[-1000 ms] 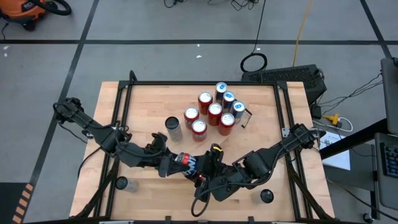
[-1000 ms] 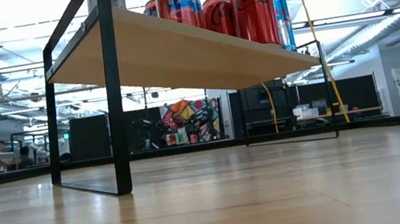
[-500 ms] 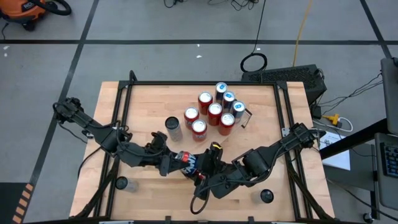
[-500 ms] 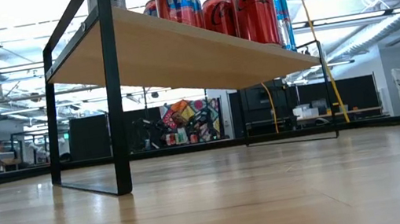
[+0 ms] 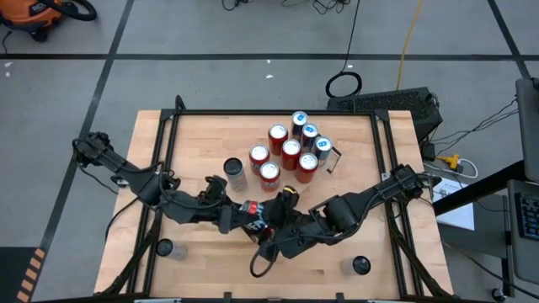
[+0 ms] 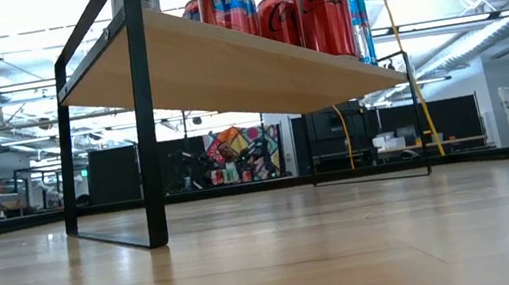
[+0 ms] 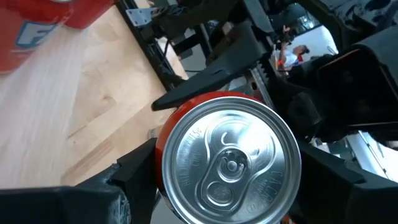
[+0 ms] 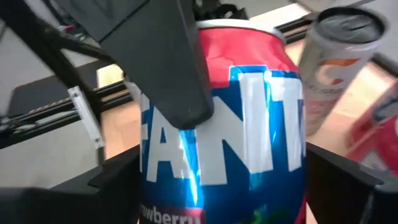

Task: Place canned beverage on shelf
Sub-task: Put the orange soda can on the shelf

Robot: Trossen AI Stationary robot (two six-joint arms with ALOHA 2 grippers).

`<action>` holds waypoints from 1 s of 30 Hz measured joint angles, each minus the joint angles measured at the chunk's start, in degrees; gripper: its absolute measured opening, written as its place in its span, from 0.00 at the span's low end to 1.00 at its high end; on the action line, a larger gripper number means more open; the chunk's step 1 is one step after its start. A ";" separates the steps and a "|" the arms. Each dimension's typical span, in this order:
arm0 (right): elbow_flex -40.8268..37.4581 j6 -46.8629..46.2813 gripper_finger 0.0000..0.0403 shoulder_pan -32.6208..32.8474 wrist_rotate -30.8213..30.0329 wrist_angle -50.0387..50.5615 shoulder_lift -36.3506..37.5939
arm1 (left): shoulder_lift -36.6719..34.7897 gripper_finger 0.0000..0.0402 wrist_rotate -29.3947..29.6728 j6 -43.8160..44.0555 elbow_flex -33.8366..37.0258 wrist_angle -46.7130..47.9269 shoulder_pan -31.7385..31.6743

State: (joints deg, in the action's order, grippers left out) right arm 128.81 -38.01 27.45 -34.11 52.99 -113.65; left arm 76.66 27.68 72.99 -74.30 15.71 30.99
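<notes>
Handover above the shelf's point(image 5: 194, 135) near side

The left gripper point(image 7: 230, 168) has just clamped the Fanta can point(image 8: 249, 124); whether the right gripper point(image 8: 221, 180) has let go I cannot tell. Farther back, nine cans point(image 5: 290, 150) stand on the shelf.

Red-and-blue Fanta can point(image 8: 236, 124) near the light-wood shelf's point(image 5: 202, 151) front edge, tilted

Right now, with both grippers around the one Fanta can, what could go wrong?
1. The left gripper and right gripper both crowd the Fanta can; if they pull apart unevenly, it may slip or tilt.
2. The silver can and the cluster of cans stand close by on the shelf; the carried can or an arm could knock them over.
</notes>
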 joint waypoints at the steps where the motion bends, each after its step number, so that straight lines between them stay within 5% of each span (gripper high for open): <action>1: 0.00 0.06 0.84 -0.29 1.14 0.04 0.00 | 0.00 0.71 -0.07 0.00 0.02 0.02 0.06; 13: -0.02 0.41 0.65 -1.26 4.17 0.39 -0.09 | 0.02 0.71 -0.02 0.27 0.02 1.42 0.01; 18: -0.02 -0.16 0.67 -1.21 4.20 0.27 -0.09 | 0.02 0.76 -0.04 -0.74 0.02 1.16 0.01; 25: -0.09 -2.29 0.67 -0.61 4.41 -0.51 1.76 | -1.28 0.97 -0.58 -3.99 0.02 -2.40 0.12; 30: -0.09 -4.73 0.68 0.16 4.33 -0.41 4.67 | -3.82 0.97 0.97 -10.87 0.01 -7.03 0.19</action>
State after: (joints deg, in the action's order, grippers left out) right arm 128.73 -42.74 27.61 -29.78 52.58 -108.98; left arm 72.85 28.65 62.12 -74.28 8.68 31.18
